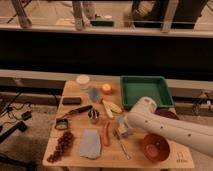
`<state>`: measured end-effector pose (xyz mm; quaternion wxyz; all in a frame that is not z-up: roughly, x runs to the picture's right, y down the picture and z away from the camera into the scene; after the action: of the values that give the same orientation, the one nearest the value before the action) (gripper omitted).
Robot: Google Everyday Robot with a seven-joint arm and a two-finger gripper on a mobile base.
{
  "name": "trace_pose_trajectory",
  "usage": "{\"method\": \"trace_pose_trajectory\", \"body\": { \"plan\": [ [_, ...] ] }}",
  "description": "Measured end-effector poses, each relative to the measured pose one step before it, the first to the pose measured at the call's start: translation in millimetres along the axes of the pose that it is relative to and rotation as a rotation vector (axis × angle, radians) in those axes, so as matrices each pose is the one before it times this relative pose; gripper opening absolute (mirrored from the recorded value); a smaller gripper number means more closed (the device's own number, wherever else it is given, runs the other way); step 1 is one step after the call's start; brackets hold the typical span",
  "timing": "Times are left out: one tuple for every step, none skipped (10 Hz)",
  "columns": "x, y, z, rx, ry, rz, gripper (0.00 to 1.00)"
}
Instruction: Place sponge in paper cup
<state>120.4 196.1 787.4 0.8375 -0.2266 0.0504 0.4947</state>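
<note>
Caught gripper [123, 128] clamped on sponge [120, 123], low over the table [137, 158], near its middle.
Saw paper cup [83, 80] well beyond gripper, far-left in view at the table's back edge, banana [112, 106] and small grey-blue object [94, 93] lying between. Could not make out fingertips or sponge's long axis, hidden behind the white arm [167, 129].

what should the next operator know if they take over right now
Tool: shut, low at the sponge, at the tip of the arm, mid-front of the table. A firm grip can't be confirmed.
Paper cup: upright at the back left corner, well apart from the sponge.
Done: tool at the sponge, jaws closed.
Left: lift the sponge, carry it back-left, release it into the paper cup.
</note>
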Motion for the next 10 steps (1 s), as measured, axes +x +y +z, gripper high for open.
{"method": "trace_pose_trajectory", "body": {
  "plan": [
    [-3.34, 1.95, -2.47, -0.02055, -0.00454, 0.00400, 0.13],
    [-6.47, 2.14, -3.21, -0.02850, -0.00676, 0.00375, 0.13],
    [-6.27, 0.71, -3.81, -0.02734, -0.00730, 0.00785, 0.13],
    [-4.77, 0.39, -2.80, -0.01845, -0.00708, 0.00537, 0.13],
    [-7.89, 3.10, -2.39, -0.01518, -0.00954, -0.00096, 0.13],
    [-15.21, 8.40, -4.08, -0.01669, -0.01791, -0.01210, 0.13],
    [-8.65, 5.56, -2.06, -0.00684, -0.00938, -0.00872, 0.13],
    [-13.20, 10.37, -0.62, -0.01128, -0.01200, -0.02230, 0.13],
    [-10.23, 7.14, -0.34, -0.00782, -0.01120, -0.01682, 0.13],
    [-9.71, 5.77, -0.51, -0.00487, -0.01142, -0.01421, 0.13]
  ]
}}
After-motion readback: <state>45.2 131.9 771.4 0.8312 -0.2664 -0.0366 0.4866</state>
